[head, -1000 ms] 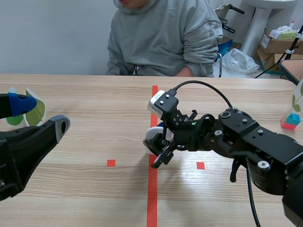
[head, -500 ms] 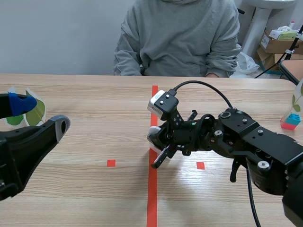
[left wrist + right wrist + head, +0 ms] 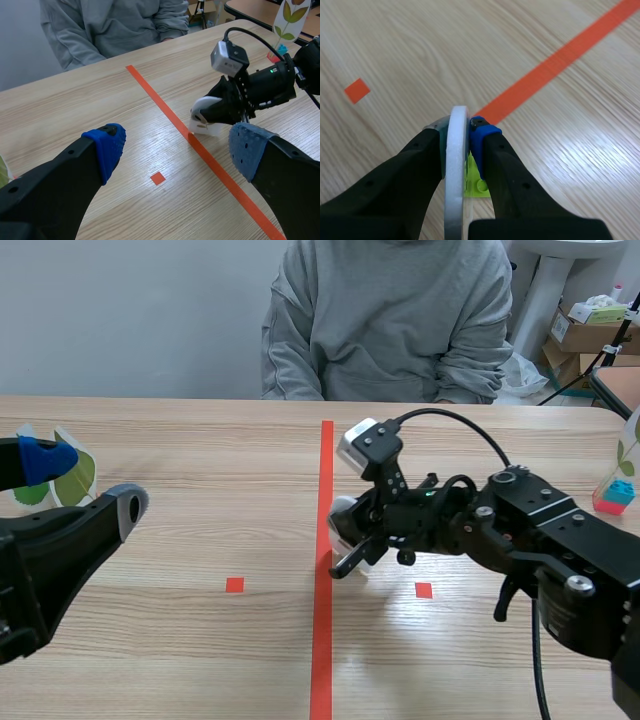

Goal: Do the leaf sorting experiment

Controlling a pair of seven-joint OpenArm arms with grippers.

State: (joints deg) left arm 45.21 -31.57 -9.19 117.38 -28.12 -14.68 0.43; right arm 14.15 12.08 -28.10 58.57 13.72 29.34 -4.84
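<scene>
My right gripper is shut on a thin white card, seen edge-on between its fingers, with a lime-green block base under it. In the scene view this white card is held low over the table, just right of the orange-red tape line, at the tip of the right gripper. The left wrist view shows the same white card beside the line. My left gripper stands open with nothing between its blue pads, raised at the table's left side.
Green and yellow leaf cards stand at the far left behind the left gripper. Another leaf card on a blue and red block stands at the far right. A person in a grey sweatshirt sits across the table.
The right gripper has shifted a little to the right with the white card, from over the tape line to just beside it. The person moved to the right. The left arm stayed still.
</scene>
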